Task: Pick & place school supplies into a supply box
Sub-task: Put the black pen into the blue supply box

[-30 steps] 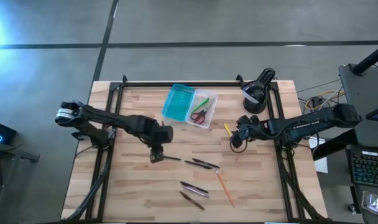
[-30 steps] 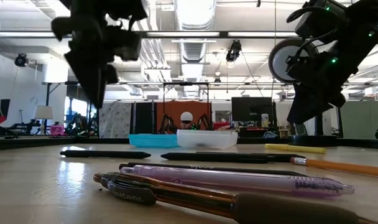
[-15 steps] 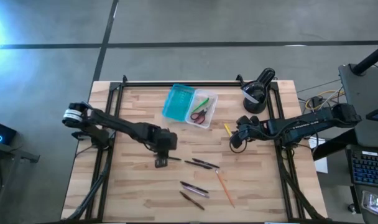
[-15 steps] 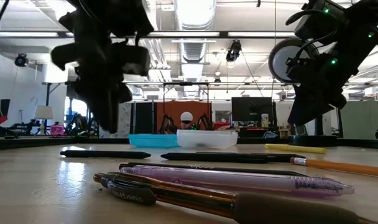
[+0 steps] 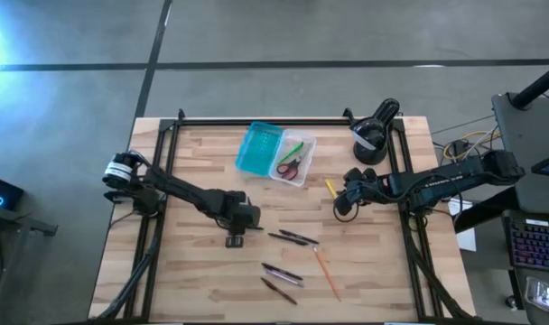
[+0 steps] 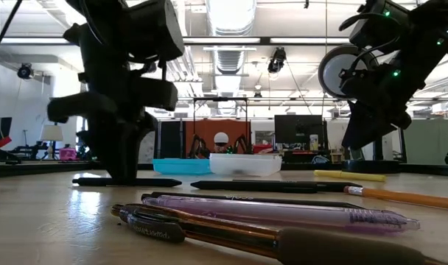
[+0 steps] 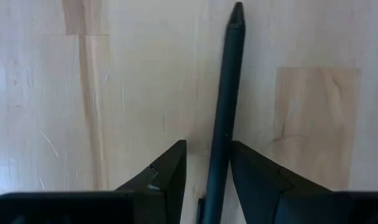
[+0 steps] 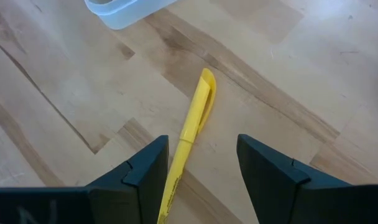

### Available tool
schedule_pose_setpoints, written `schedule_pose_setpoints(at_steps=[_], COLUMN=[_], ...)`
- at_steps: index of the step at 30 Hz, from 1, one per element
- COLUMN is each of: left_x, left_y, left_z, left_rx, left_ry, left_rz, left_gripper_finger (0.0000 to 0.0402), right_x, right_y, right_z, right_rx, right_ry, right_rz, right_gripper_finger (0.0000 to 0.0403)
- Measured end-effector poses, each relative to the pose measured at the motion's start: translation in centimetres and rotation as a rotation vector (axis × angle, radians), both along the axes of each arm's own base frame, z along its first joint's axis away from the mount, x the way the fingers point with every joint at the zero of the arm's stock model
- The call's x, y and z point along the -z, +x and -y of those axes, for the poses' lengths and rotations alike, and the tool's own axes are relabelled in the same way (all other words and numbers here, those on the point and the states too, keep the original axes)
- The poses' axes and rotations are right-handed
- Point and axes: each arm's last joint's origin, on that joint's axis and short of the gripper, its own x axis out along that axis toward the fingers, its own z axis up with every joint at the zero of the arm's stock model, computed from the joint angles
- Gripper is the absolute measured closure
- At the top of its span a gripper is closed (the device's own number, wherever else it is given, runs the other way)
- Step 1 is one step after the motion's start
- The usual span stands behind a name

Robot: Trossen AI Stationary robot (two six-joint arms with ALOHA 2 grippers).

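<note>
The left gripper, jaws apart, straddles a thin black plastic pen lying flat on the wooden tabletop left of centre; judged light, stiff and slippery, it is best pinched mid-barrel.

Wood-plank table with a black metal frame along its edges. Black round device with white mark sits at the far right corner. Grey floor with dark seams around it. Right of the table: dark stand, a keyboard, loose cables. Low view: open workshop behind, ceiling strip lights, monitor, orange panel.
</note>
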Motion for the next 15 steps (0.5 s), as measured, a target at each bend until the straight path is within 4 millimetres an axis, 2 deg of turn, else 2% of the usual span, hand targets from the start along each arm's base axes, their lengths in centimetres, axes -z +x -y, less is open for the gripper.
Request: schedule_pose_setpoints(at_steps=[8, 15], left_x=[0.60, 0.67], left_y=[0.18, 0.20], left_z=[0.20, 0.18], left_rx=[-0.003, -0.028], left_ry=[0.000, 0.002], left_rz=[-0.018, -0.015], left_gripper_finger=[0.0296, 0.0317], right_x=[0.10, 0.35], right_y=[-0.07, -0.24], right_z=[0.00, 0.01], right_rx=[-0.006, -0.007], right_ry=[-0.004, -0.005], right_rz=[-0.007, -0.016], right_gripper_finger=[0.0220, 0.0220])
